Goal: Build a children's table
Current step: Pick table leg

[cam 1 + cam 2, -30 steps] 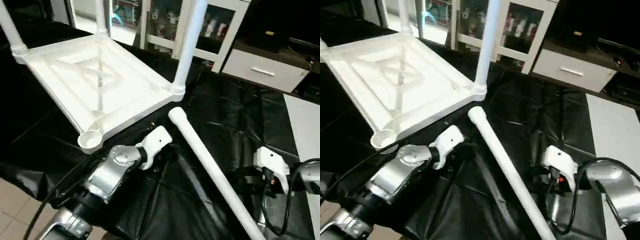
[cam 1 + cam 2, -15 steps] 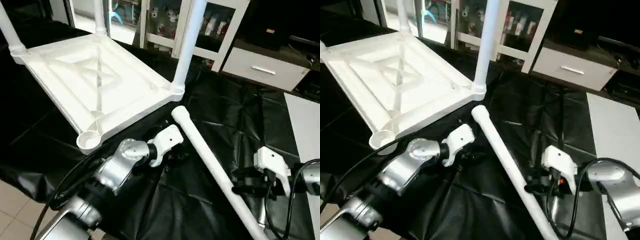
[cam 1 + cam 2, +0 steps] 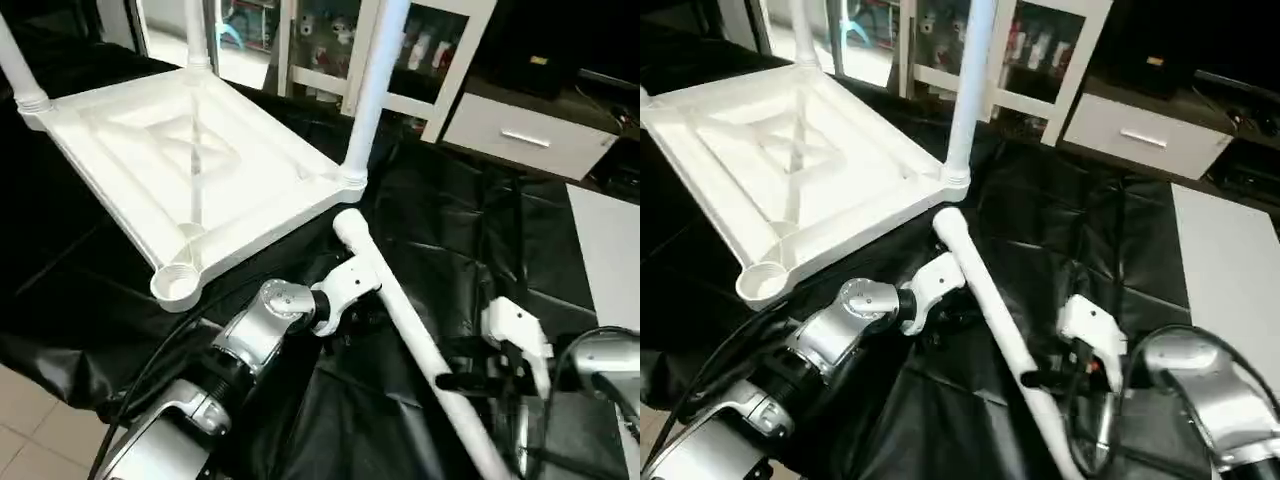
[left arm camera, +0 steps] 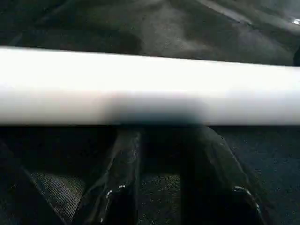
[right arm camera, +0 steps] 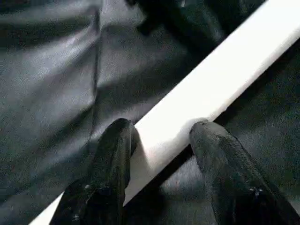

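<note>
tabletop [image 3: 190,170]: white, lying underside up on the black sheet [image 3: 470,240], far left; x ribs face up
fitted legs: three stand upright in its corner sockets, one at the right corner [image 3: 372,85], one at the far corner [image 3: 195,30], one at the left corner [image 3: 18,65]
empty socket [image 3: 176,284]: round, at the near corner of the tabletop, no leg in it
loose leg [image 3: 405,325]: long white tube lying on the sheet, running from just near the tabletop's right corner toward the near right; its far end lies close to the foot of the right fitted leg, not touching it as far as can be seen
left gripper [image 4: 171,140]: reaches in from the near left, at the loose leg's far part; in its wrist view the two black fingers [image 4: 117,173] stand partly apart with the leg lying across just past their tips; not closed on it, and whether the tips touch the tube cannot be told
right gripper [image 5: 161,136]: comes from the right, at the leg's nearer part; fingers [image 5: 112,154] a moderate gap apart, one on each side of the tube, tips against its sides, so it looks held
arms: silver left forearm [image 3: 240,350] crosses the near left; right forearm [image 3: 1200,390] at the near right with a black cable looping under it
background: white cabinet with glass doors [image 3: 320,40] and a white drawer unit [image 3: 525,140] at the far side; pale floor [image 3: 610,240] at the far right
</note>
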